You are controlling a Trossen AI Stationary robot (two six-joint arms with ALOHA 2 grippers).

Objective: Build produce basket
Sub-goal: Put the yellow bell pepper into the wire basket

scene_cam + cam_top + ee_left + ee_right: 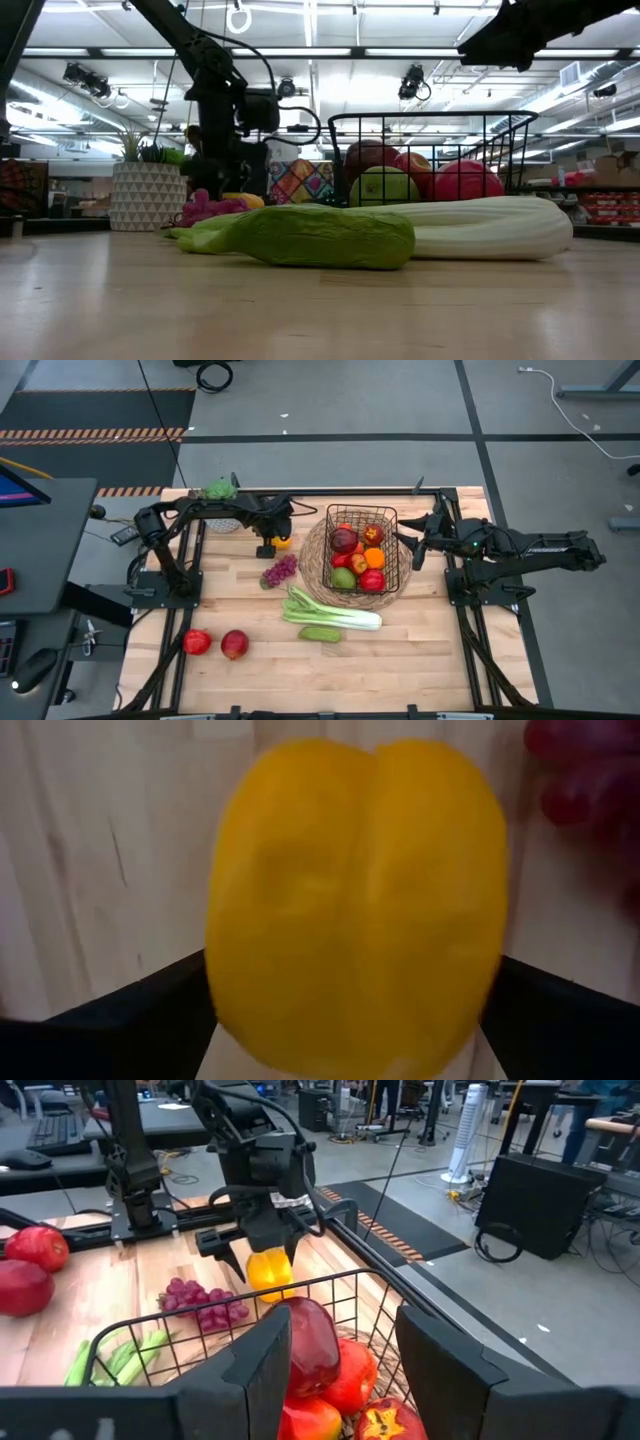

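A yellow pepper (355, 910) sits on the wooden table left of the black wire basket (360, 508). My left gripper (268, 546) points down over the pepper, open, with one finger on each side of it. The basket stands on a round woven mat (312, 560) and holds apples, oranges and a green fruit. My right gripper (345, 1370) hovers open at the basket's right side with nothing between its fingers. Purple grapes (279, 570) lie near the pepper. A leek (330, 610) and a cucumber (320, 633) lie in front of the basket. My left gripper comes at the yellow pepper (268, 1270) from above, and its fingers (150, 1005) flank the pepper's two sides. The pepper rests on the table. The pepper's bulge hides the pads, so I cannot tell whether they touch it.
Two red apples (215, 644) lie near the table's front left. A leafy plant in a white pot (220, 492) stands at the far left, behind the left arm. Bare wood stretches across the near side, in front of the cucumber.
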